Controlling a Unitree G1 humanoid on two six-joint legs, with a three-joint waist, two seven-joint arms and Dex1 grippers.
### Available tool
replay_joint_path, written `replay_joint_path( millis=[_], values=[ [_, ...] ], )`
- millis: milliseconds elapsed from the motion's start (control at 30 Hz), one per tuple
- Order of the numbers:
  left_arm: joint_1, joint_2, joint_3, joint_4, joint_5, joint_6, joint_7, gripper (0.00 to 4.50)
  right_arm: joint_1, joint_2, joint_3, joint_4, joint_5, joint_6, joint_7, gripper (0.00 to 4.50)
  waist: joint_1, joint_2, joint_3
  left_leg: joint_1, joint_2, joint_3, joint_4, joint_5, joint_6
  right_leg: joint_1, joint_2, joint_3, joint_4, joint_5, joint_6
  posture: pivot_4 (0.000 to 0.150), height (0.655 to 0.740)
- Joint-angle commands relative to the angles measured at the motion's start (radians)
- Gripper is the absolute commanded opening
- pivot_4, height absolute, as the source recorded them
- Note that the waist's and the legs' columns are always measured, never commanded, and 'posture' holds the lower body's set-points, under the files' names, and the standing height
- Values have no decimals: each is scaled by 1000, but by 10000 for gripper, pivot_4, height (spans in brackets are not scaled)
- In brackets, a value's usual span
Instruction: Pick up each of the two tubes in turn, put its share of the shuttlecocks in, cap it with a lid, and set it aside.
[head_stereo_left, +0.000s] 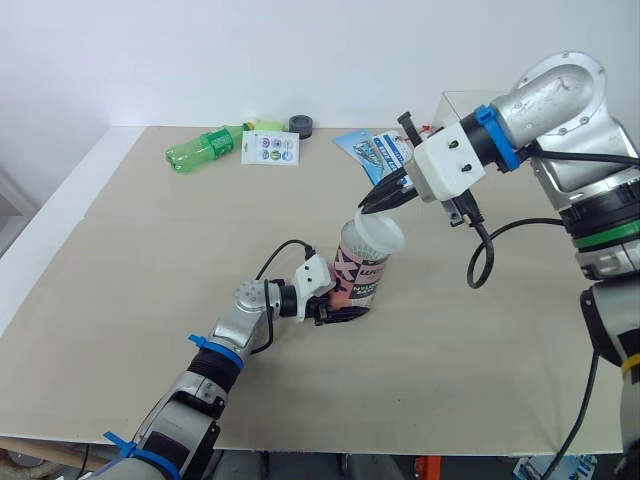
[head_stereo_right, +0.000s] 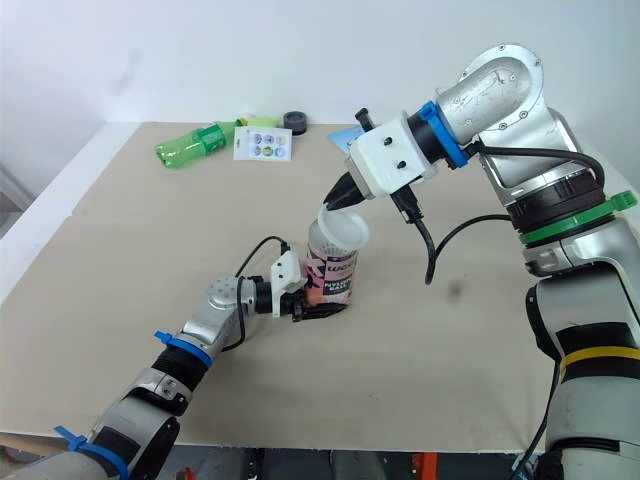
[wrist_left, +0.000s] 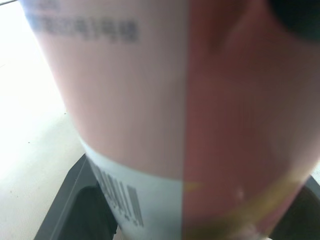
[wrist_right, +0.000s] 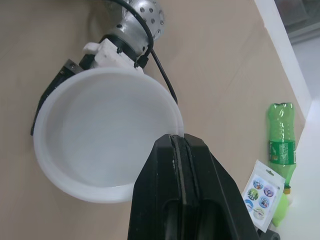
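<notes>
Centrally on the table (head_stereo_left: 120, 260): one tube (head_stereo_left: 360, 275), pink with black lettering, standing roughly upright and leaning slightly away from the left arm. The left gripper (head_stereo_left: 340, 312) is clamped round its lower end, one black finger on each side; the left wrist view shows the pink wall and a barcode strip pressed close between the fingers.

At the tube's top sits a translucent white lid (wrist_right: 100, 130), tilted, not level with the mouth. Cannot tell whether it is seated or only resting there. The right gripper (head_stereo_left: 385, 198) comes down at it from the back right, with its fingers (wrist_right: 180, 145) pinched together on the far rim of the lid. The right arm is held high above the table, wrist angled down.

Along the far edge of the table, well apart from the tube:
- a green bottle (head_stereo_left: 205, 147) lying on its side
- a white sticker card (head_stereo_left: 270, 148) just beside it
- a black roll (head_stereo_left: 301, 125)
- a blue packet (head_stereo_left: 372, 150)
- a clear box (head_stereo_left: 465, 105), partly hidden behind the right arm
</notes>
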Motion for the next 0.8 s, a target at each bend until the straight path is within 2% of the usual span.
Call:
replay_joint_path(
  millis=[33, 800],
  values=[
    [20, 10, -9, 33, 22, 21, 13, 27784, -12, 12, -11, -7, -6, -29, 36, 589, 0, 0, 0, 0, 0, 0, 0, 0, 0, 0, 0, 0, 0, 0, 0, 1500, 7400],
    [24, 7, -5, 27, 16, 32, 15, 27784, -7, 34, 19, 29, -55, -118, 36, 589, 0, 0, 0, 0, 0, 0, 0, 0, 0, 0, 0, 0, 0, 0, 0, 1500, 7400]
  ],
)
